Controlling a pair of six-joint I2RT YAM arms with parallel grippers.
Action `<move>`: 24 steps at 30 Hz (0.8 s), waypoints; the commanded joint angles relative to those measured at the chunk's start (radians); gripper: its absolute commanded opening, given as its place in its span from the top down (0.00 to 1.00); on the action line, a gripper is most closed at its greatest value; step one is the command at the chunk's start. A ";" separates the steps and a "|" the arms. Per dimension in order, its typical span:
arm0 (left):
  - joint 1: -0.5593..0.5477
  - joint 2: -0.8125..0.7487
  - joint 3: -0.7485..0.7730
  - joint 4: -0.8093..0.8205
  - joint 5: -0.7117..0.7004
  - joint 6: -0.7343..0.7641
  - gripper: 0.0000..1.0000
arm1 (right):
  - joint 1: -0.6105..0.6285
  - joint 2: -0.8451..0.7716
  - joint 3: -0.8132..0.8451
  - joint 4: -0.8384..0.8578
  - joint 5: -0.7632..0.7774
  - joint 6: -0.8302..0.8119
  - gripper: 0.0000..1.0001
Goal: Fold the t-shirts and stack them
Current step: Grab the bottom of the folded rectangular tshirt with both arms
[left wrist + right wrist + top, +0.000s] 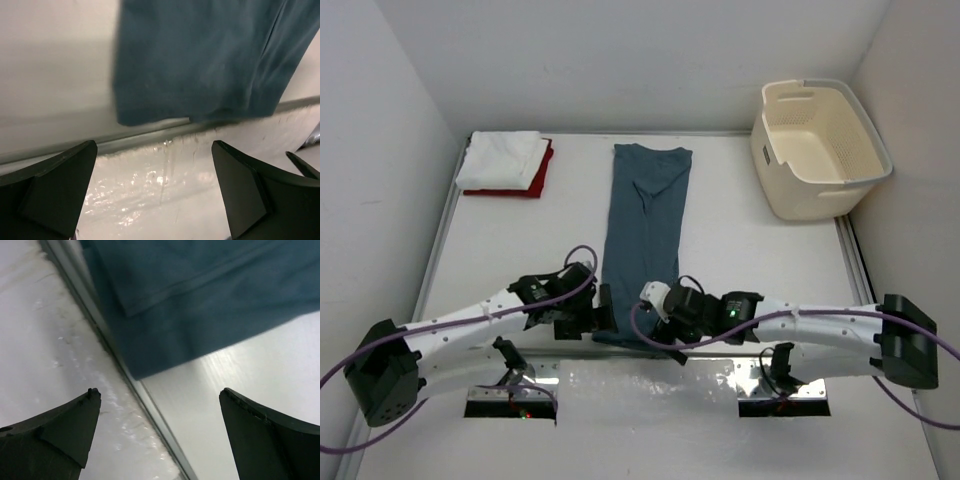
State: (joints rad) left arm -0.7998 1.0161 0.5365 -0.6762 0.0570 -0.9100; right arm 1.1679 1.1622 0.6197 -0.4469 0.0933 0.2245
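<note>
A dark teal-blue t-shirt lies folded into a long narrow strip down the middle of the table, its near hem at the front edge. Both grippers hover over that near end. My left gripper is at the strip's left corner and my right gripper is at its right corner. In the left wrist view the teal cloth fills the top, and the left gripper is open and empty below it. The right gripper is likewise open, just short of the hem. A folded white t-shirt rests on a folded red t-shirt at the back left.
A cream laundry basket stands at the back right corner. A metal strip runs along the table's front edge under the shirt's hem, with shiny foil-like surface nearer the arm bases. White walls close in the left, back and right sides.
</note>
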 commanded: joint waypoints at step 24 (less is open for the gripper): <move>-0.062 0.157 -0.116 0.236 0.001 -0.063 0.71 | 0.141 0.212 -0.106 0.240 0.169 0.210 0.35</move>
State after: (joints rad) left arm -0.8524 1.1561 0.4335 -0.4950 0.0681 -0.9749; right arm 1.3006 1.3605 0.5175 -0.2520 0.2516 0.4156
